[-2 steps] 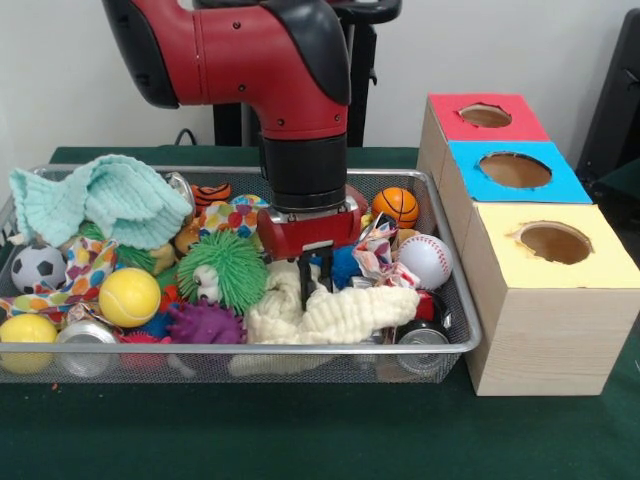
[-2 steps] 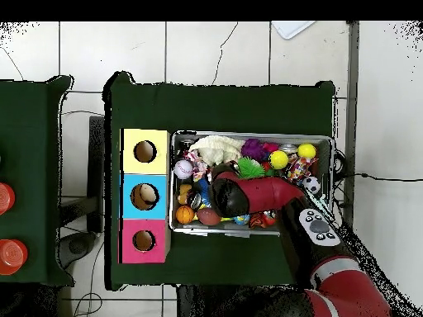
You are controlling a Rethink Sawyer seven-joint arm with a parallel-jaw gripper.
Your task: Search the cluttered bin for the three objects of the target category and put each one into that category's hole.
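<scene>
Jaws point down at a slant into bin point(image 1: 455, 300) clutter.

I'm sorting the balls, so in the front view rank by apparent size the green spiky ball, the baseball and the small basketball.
Largest to smallest:
1. green spiky ball
2. baseball
3. small basketball, though it sits farther back, which may shrink it.

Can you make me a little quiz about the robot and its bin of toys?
1. True or false: the gripper is down in the wire bin.
2. Which box stands nearest the camera in the front view: A red, B blue, C yellow?
3. Fill in: the white ball with red stitching is a ____.

Key: 1 true. 2 C. 3 baseball.
</scene>
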